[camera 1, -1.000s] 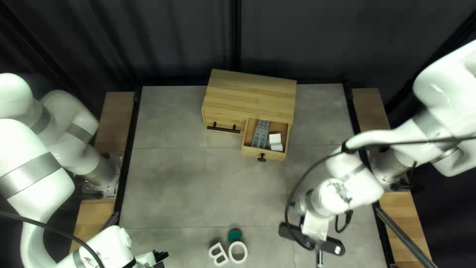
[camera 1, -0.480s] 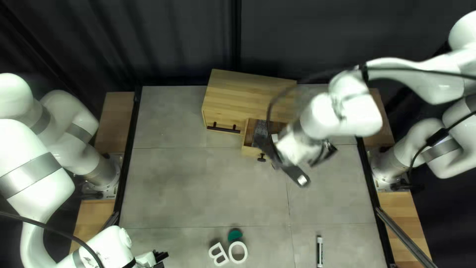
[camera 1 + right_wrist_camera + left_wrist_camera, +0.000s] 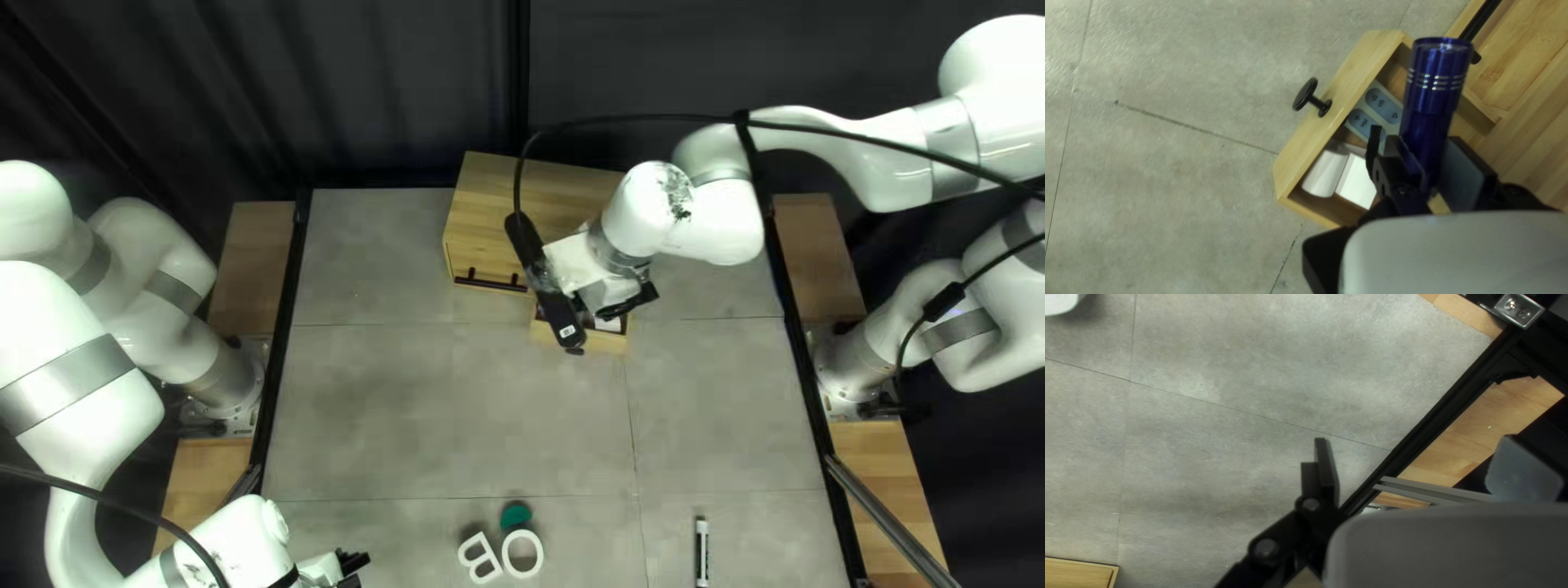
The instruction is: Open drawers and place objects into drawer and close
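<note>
In the open wooden drawer (image 3: 1338,117) with the round black knob (image 3: 1305,94), I see one grey remote control (image 3: 1383,103), and beside it a white thing (image 3: 1358,182) of two parts. Above this drawer, my right gripper (image 3: 623,303) holds between its two fingers the flashlight (image 3: 1432,90), which is shiny dark blue with thin silver rings near its round end. My left gripper (image 3: 354,568), near the table's edge, has its fingers wide apart.

It's a robotics lab: white robot arms (image 3: 44,316) flank a table (image 3: 435,425) (dark curtain (image 3: 348,87), seemingly pleated, behind).
</note>
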Robot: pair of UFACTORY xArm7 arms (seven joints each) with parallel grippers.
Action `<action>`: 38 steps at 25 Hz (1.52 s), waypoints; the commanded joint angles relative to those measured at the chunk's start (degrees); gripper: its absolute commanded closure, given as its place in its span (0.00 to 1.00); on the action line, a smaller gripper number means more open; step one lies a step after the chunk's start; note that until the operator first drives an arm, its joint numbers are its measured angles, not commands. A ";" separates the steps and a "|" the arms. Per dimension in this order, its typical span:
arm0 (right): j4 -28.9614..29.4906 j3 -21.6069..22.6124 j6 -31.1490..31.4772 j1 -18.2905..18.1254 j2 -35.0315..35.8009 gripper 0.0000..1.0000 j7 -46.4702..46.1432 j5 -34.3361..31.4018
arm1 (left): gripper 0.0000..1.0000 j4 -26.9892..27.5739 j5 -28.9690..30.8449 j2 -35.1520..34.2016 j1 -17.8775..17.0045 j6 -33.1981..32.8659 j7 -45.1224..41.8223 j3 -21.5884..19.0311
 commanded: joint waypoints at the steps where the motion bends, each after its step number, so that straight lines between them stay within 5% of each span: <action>1: -1.40 -0.01 0.09 -0.12 -0.59 0.99 1.31 -0.30 | 0.00 0.00 0.00 0.00 0.00 0.00 0.00 0.00; 2: -1.45 0.00 0.19 -0.12 -0.53 0.98 1.51 -0.31 | 0.00 0.00 0.00 0.00 0.00 0.00 0.00 0.00; 4: -1.41 -0.07 0.39 -0.18 -0.18 0.61 1.80 -0.19 | 0.00 0.00 0.00 0.00 0.00 0.00 0.00 0.00; 5: -1.19 -0.15 0.52 -0.24 0.21 0.07 1.88 0.02 | 0.00 0.00 0.00 0.00 0.00 0.00 0.00 0.00; 6: -1.02 -0.21 0.60 -0.29 0.53 0.02 1.87 0.24 | 0.00 0.00 0.00 0.00 0.00 0.00 0.00 0.00; 19: -3.10 3.55 5.73 2.32 -4.37 0.00 10.64 0.68 | 0.00 0.00 0.00 0.00 0.00 0.00 0.00 0.00; 25: -3.70 9.92 9.26 7.04 -6.92 0.00 18.31 1.04 | 0.00 0.00 0.00 0.00 0.00 0.00 0.00 0.00; 33: 2.74 19.71 12.25 17.75 0.73 0.00 3.59 1.92 | 0.00 0.00 0.00 0.00 0.00 0.00 0.00 0.00; 38: 3.39 22.76 10.24 20.58 4.75 0.00 -7.27 2.56 | 0.00 0.00 0.00 0.00 0.00 0.00 0.00 0.00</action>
